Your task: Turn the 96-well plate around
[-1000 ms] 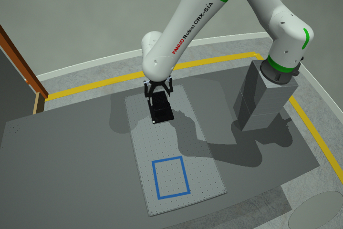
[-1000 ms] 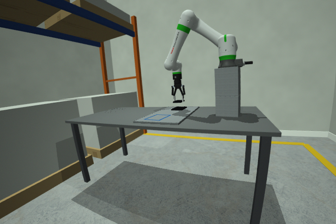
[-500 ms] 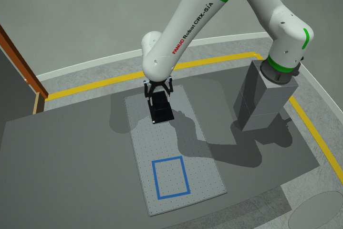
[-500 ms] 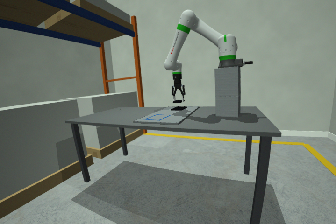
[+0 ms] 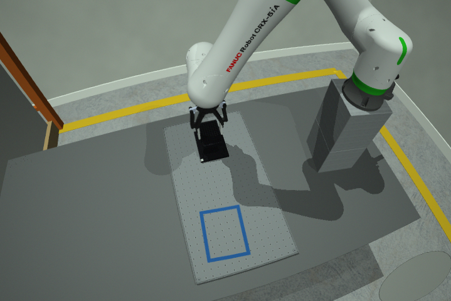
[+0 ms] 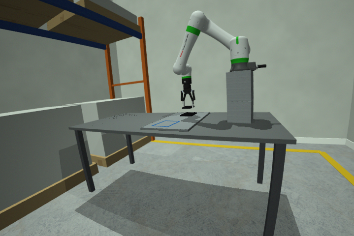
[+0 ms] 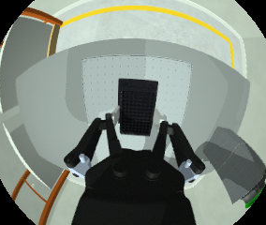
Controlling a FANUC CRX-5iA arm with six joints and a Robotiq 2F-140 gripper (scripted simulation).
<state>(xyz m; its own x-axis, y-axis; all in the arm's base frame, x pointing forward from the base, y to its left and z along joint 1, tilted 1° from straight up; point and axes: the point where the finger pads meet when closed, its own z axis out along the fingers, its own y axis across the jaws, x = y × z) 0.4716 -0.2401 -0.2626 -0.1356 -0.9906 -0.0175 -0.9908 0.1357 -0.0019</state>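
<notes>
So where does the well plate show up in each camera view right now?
Top: the well plate hangs in the claw, upper centre, above the black nest.
Exterior: a thin dark slab under the claw, clear of the table.
Wrist: a dark rectangle in the centre, between the fingers.
Shared landmark: the blue taped outline; the wrist view misses it.

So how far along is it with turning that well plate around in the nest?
Done: the plate is out of the nest, clamped in the end effector and hanging level above it. In hand: the carry over N1; whether the half turn is complete can't be read here. Left: lower and seat it flat. The blue B1 outline holds nothing.
</notes>
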